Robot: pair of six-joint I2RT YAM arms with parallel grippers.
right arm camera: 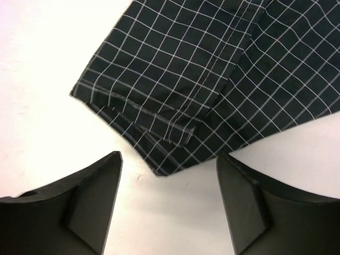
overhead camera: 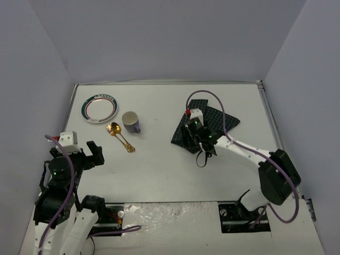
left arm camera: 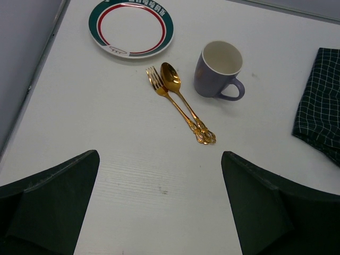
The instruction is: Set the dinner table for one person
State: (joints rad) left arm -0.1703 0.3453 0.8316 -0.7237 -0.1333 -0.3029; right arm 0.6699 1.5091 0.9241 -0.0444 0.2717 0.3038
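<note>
Closest in, the two dark fingers [right arm camera: 90, 202] of the right tool [right arm camera: 168, 175] stand spread wide with nothing between them, straddling the near corner of the dark green checked cloth [right arm camera: 212, 69]. Whether the tips touch the surface I cannot tell. The cloth lies folded, one hemmed layer over another, on the right half of the worktop [overhead camera: 159, 170].

That worktop is the white matte slab that runs under both arms and out to the grey walls, carrying everything. I judge it stiff, fixed and fairly smooth: nothing on it to take hold of, and things would slide across it easily. So the handling falls to what lies on it.

The cloth looks light and limp. It would sag and may unfold if lifted by one layer, so a pinch on that corner through both layers seems the best hold.

Over on the left, the left tool [left arm camera: 160, 159] hangs open and empty, well back from the gold fork [left arm camera: 170, 101] and gold spoon [left arm camera: 178, 90], which lie side by side, handles touching. They look thin, hard and slippery, and lie flat, so they will be awkward to pinch. Just beside them the lilac mug [left arm camera: 218, 69] stands upright, handle towards the arms. It is breakable, and its rim or handle offers a grip. Beyond, near the far left corner, sits the green-rimmed plate [left arm camera: 131, 26], flat and fragile, best taken at its edge.
</note>
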